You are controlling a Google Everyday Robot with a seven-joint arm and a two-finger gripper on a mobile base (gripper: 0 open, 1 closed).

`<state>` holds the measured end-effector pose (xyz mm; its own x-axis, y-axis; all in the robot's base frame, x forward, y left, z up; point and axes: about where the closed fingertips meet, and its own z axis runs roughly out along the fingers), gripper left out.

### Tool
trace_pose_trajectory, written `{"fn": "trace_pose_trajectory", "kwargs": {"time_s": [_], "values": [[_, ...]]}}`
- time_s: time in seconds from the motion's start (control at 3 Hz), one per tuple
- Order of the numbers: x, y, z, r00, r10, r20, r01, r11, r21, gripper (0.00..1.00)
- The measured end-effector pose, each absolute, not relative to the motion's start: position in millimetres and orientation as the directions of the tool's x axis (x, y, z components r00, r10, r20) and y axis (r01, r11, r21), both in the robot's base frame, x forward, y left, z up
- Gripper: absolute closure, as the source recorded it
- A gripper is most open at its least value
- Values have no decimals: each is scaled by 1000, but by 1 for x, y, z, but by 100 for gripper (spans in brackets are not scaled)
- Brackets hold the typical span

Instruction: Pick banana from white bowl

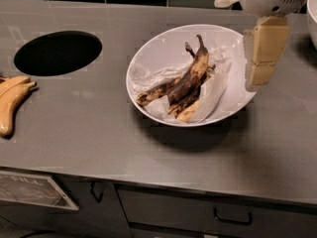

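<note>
The banana (185,83) is dark brown-black with dull yellow patches and a curved stem pointing to the back. It lies in limp pieces on crumpled white paper inside the white bowl (148,53), which stands in the middle of the grey counter. My gripper (262,73) hangs from its white wrist at the upper right, above the bowl's right rim and to the right of the banana. It holds nothing that I can see.
A round black hole (57,52) is cut in the counter at the left. Smooth yellow bananas (12,100) lie at the left edge. Another white dish's rim (312,14) shows at the far right. Drawers with handles (233,217) sit below the counter's front edge.
</note>
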<state>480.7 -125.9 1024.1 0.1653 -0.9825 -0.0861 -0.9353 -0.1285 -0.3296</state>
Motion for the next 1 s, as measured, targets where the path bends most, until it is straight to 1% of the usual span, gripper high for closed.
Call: {"fn": "trace_pose_trajectory", "kwargs": {"time_s": [0.33,0.67,1.0], "values": [[486,-119,1027,179,-980,-88,-924,-136,-358,0],[503,-97,1027,234,-969,-82,-905,-186,-383,0],[520,-77,1021,291,-954,-72,-899,-247,-363,0]]}}
